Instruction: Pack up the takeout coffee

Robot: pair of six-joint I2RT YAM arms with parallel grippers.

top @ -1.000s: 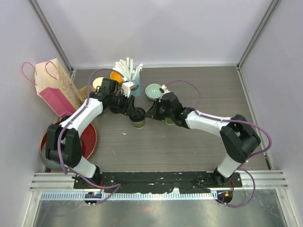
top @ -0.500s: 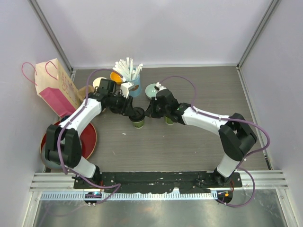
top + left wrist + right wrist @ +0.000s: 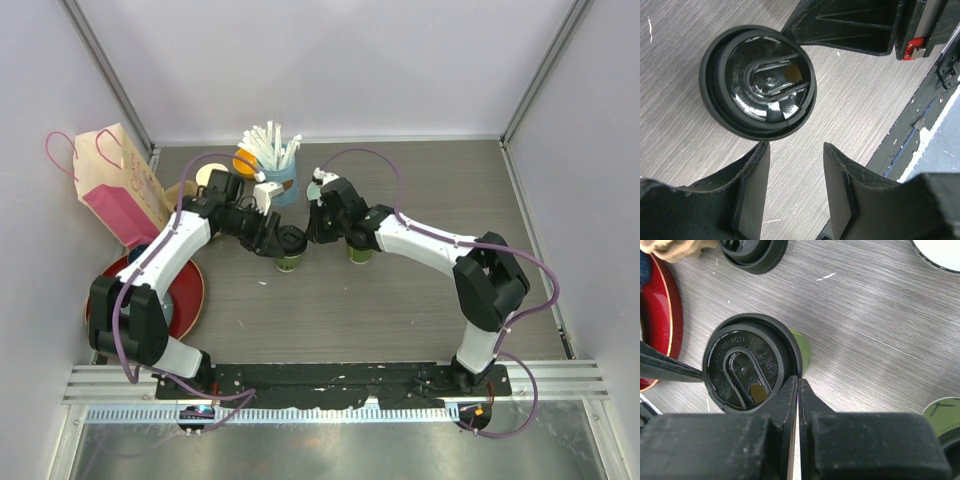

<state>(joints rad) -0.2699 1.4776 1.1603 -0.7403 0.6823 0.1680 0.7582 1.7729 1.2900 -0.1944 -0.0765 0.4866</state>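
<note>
I found the right gripper closed and empty, its tips on the lid of cup 1 mid-table, likely to seat it. The left gripper was open just left, ready to steady. Cup 2 stood right.

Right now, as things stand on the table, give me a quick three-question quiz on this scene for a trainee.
1. True or false: the lidded green cup lies on its side.
2. Which stands open: the left gripper or the right gripper?
3. The blue cup holds: A white straws, B spoons, C lids.
Key: 1 false, it stands upright; 2 the left gripper; 3 A.
</note>
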